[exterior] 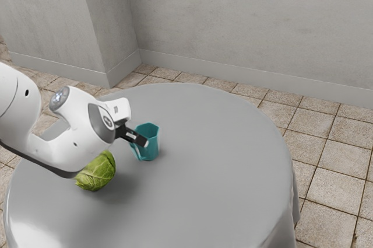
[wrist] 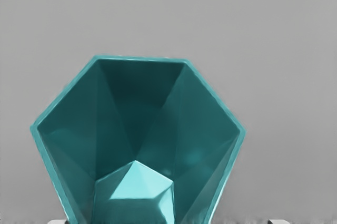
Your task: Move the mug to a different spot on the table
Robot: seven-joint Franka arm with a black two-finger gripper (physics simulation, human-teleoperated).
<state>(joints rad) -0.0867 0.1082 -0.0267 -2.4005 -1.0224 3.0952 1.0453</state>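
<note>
A teal faceted mug (exterior: 148,142) stands upright on the round grey table (exterior: 227,160), toward the exterior view's left. My black gripper (exterior: 139,139) reaches in from the left and sits at the mug's near rim. In the wrist view the mug (wrist: 137,139) lies right under my hand, its hollow inside facing the camera. The fingertips (wrist: 60,221) show at the wrist view's lower edge, wide apart and outside the mug's walls. The gripper is open, with the mug's near side between the fingers.
A green cabbage (exterior: 97,172) lies on the table just under my forearm, to the left of the mug. The grey tabletop stretches wide to the exterior view's right and front. Tiled floor and grey walls surround the table.
</note>
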